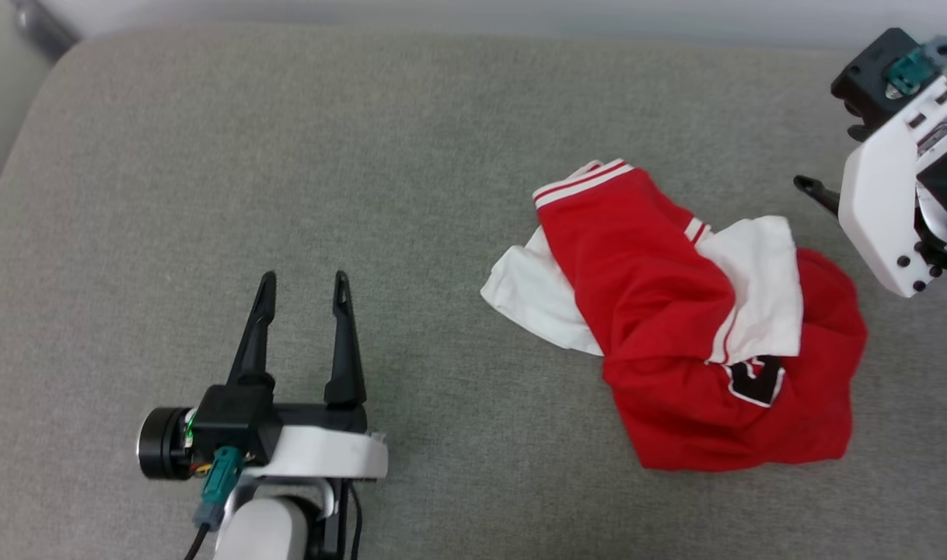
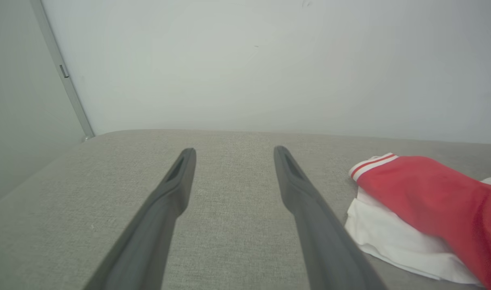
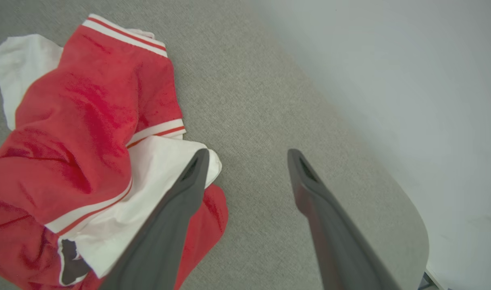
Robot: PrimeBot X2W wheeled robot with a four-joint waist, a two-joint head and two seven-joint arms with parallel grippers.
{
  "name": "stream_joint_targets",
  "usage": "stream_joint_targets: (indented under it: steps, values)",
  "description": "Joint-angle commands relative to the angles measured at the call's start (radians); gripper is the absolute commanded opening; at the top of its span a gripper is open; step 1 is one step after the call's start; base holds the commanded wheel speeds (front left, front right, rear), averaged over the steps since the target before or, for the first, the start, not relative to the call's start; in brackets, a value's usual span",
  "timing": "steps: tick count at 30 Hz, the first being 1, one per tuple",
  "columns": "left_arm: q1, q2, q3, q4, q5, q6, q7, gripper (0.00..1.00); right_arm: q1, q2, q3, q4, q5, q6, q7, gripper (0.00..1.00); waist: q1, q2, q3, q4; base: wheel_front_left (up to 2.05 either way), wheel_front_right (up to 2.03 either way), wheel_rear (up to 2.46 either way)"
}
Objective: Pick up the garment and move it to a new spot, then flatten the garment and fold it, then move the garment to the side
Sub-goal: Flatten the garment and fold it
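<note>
Our left gripper (image 1: 304, 278) and right gripper (image 3: 247, 153), dark and two-pronged, stand wide open, holding nothing. The crumpled red jersey shirt (image 1: 652, 295) with white sleeves lies on the right half of the grey fabric cushion (image 1: 287, 155). We judge that every step remains: lifting, flattening, folding.

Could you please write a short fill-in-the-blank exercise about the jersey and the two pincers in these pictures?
1. The crumpled jersey is mostly ___ in colour.
2. The jaws of the left pincer are ___.
3. The right pincer, beside the jersey, holds ___.
Missing words: red; open; nothing.
</note>
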Motion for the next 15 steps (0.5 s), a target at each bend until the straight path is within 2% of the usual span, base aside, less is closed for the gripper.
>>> stream_joint_targets:
  steps: [1, 8, 15]
  values:
    - [-0.027, -0.002, -0.014, -0.008, -0.009, 0.008, -0.003, 1.0, -0.043, -0.012, 0.038, 0.005, 0.033, -0.001, 0.057, 1.0, -0.0001, 0.0, 0.06, 0.036, 0.0, 0.0, 0.0]
    - [-0.103, -0.002, -0.081, -0.032, -0.057, 0.044, -0.003, 1.0, -0.167, -0.056, 0.189, 0.04, 0.165, -0.001, 0.284, 1.0, -0.0001, 0.0, 0.173, 0.111, 0.0, 0.0, 0.0]
    - [-0.128, -0.002, -0.101, -0.037, -0.082, 0.064, -0.003, 1.0, -0.127, -0.114, 0.346, 0.034, 0.24, -0.001, 0.36, 1.0, -0.0001, 0.0, 0.216, 0.149, 0.0, 0.0, 0.0]
